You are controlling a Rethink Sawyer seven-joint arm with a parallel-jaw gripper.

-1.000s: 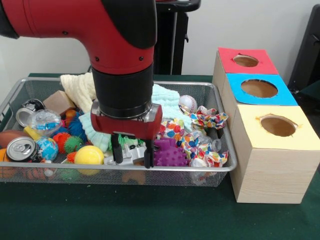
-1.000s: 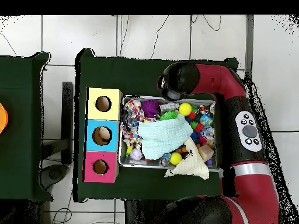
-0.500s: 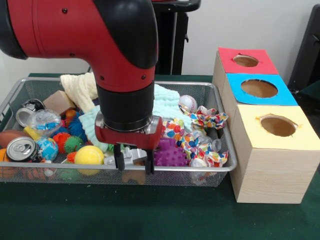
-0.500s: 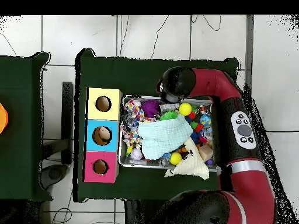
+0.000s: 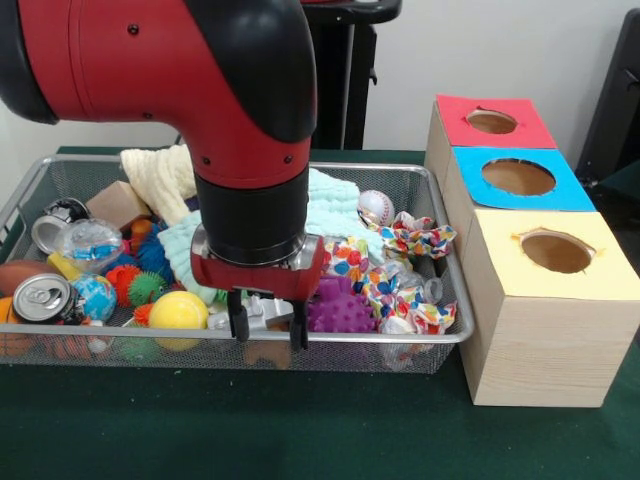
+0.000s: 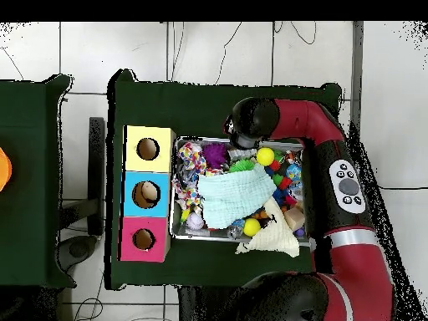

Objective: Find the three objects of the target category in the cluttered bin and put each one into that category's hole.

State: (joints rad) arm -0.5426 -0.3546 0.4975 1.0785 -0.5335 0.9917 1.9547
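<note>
The wire mesh bin [image 5: 432, 200] is full of clutter; it also shows in the overhead view [image 6: 173, 219]. A tan-orange plush [image 5: 267, 354] lies at the bin's front wall, seen through the mesh. My gripper [image 5: 268, 326] is low over the front rim, right above the plush. It is open, with its fingers on either side of the silver toy robot [image 5: 262, 311]. The red-topped box's hole [image 5: 491, 121] is at the far right, but at the lower left in the overhead view [image 6: 144, 239]. In the overhead view the arm's wrist hides the gripper. No other soft animal toy shows.
The blue-topped hole [image 5: 518, 176] and the yellow-topped hole [image 5: 556, 251] are in front of the red one. A purple spiky ball [image 5: 341, 311], a yellow ball [image 5: 178, 310], a can [image 5: 42, 297], patterned fabric [image 5: 401, 272], a baseball [image 5: 376, 207] and cloths [image 6: 236, 199] crowd the bin.
My gripper has come down and moved toward the bin's front rim, over the silver toy robot and the plush. Its fingers stay about as far apart.
</note>
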